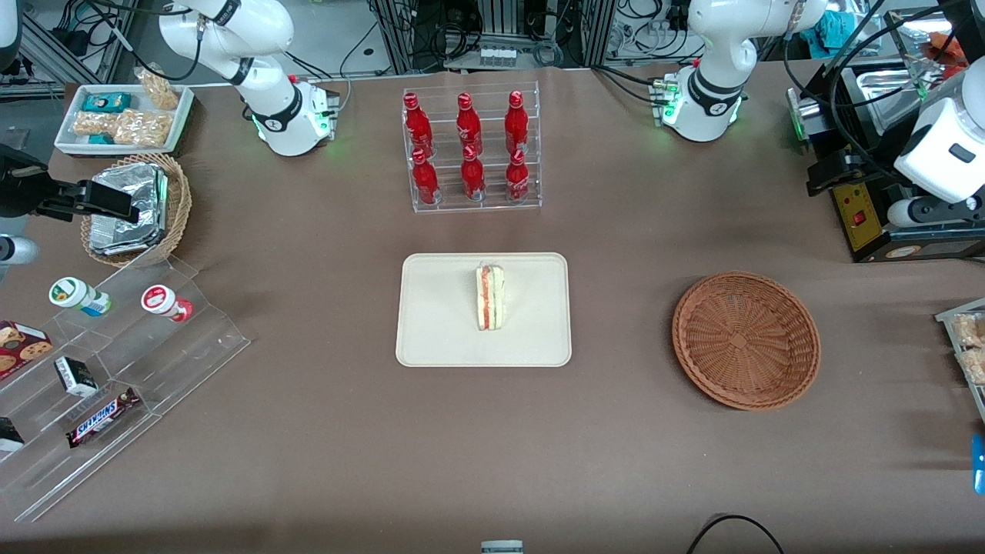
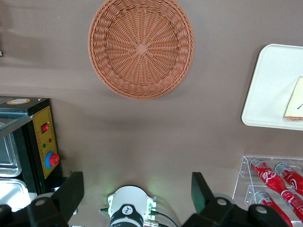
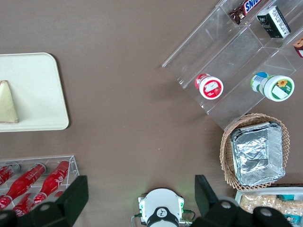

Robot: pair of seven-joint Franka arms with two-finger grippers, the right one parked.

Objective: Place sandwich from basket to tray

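Sandwich (image 1: 490, 297): one, on the tray (image 1: 439, 323), near its middle, apart from every rim.
Tray: one, mid-surface (image 1: 346, 446).
Basket (image 1: 746, 339): one, toward the working arm's end, well apart from the tray, bare surface between them.
Bottles (image 1: 468, 146): six, red, in a clear rack farther from the front camera than the tray.
Gripper (image 2: 135, 191): one, high over the surface beside the basket, jaws wide apart, gripping nothing.
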